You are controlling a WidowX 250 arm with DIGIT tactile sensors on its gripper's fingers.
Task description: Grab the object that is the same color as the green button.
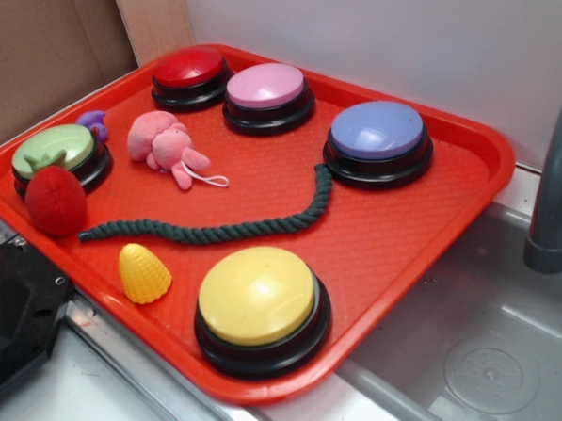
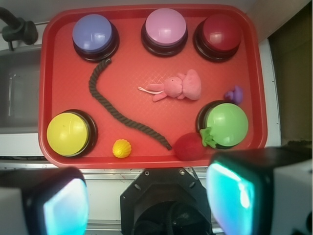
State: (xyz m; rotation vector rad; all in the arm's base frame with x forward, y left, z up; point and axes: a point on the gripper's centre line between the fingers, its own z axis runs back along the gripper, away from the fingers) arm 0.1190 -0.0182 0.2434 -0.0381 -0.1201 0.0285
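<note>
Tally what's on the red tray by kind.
Push buttons: 5 (red, pink, blue, yellow, green button)
Plush toys: 2 (pink plush, strawberry)
Green rope: 1
Yellow corn toy: 1
Small purple toy: 1
Total: 10

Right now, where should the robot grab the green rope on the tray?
Probably the middle of the rope, coming straight down from above with the fingers either side of it. It lies flat in a thin curve, and the middle stretch has bare tray on both sides. Its ends are crowded: one touches the blue button, the other lies near the strawberry.
</note>
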